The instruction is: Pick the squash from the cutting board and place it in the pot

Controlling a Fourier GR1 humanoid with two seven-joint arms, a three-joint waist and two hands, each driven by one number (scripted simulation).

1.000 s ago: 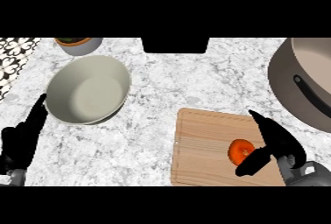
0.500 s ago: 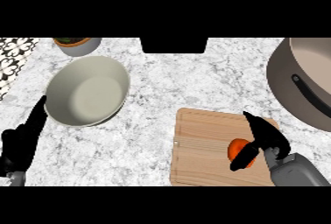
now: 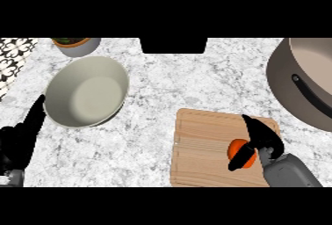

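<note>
**A:** Where's the squash (image 3: 236,149) at?

**B:** On the cutting board (image 3: 202,149), toward its right side, orange and mostly covered. Right hand (image 3: 262,139) sitting right over it, thumb hooked along its left and lower edge, fingers (image 3: 254,125) stretched past its far side. Looks still open round it, so not yet gripping the squash. Squash still resting on the wood.

**A:** And the pot?

**B:** Up at the right edge, big grey pot (image 3: 310,85), cut off by the frame, dark handle on the rim facing the board. Well apart from the squash, a strip of marble bench (image 3: 194,83) between board and pot.

**A:** Left hand doing anything?

**B:** Nope. Parked at the lower left edge (image 3: 19,140), fingers straight and pointing up, open, holding nothing. Just beside the pale bowl (image 3: 88,94), not touching as far as visible.

**A:** Anything else on there?

**B:** Small grey container (image 3: 76,45) at the top left, behind the bowl, something brownish inside, too cropped to name. Patterned black-and-white patch (image 3: 13,55) at the far left edge. Grey forearm (image 3: 292,173) coming in from bottom right, over the board's near right corner.
</note>
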